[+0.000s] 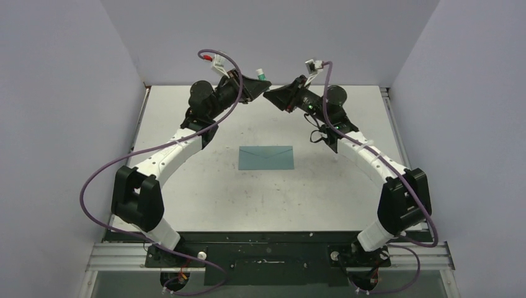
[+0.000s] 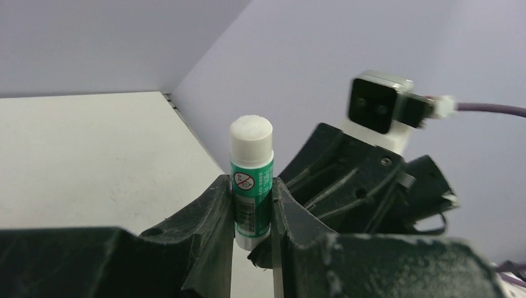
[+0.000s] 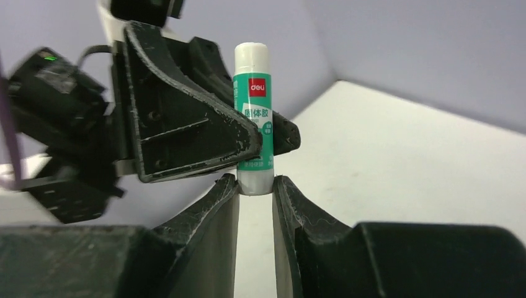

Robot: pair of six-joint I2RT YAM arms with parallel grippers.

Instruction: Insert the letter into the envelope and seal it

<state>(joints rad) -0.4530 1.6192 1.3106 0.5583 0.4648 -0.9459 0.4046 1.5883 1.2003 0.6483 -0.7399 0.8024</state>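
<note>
The teal envelope (image 1: 267, 158) lies flat in the middle of the table with its triangular flap folded down. The letter is not in view. Both grippers are raised at the back of the table and meet there. My left gripper (image 1: 259, 84) is shut on the body of the white-and-green glue tube (image 1: 262, 74), which it holds upright with the white cap on top (image 2: 251, 133). My right gripper (image 3: 255, 184) has its fingertips closed against the tube's pale bottom end (image 3: 255, 181), just below the left fingers (image 3: 186, 127).
The white table (image 1: 186, 186) is walled in by grey panels at the back and on both sides. Purple cables loop from both wrists. The right wrist camera (image 2: 378, 105) shows close to the left gripper.
</note>
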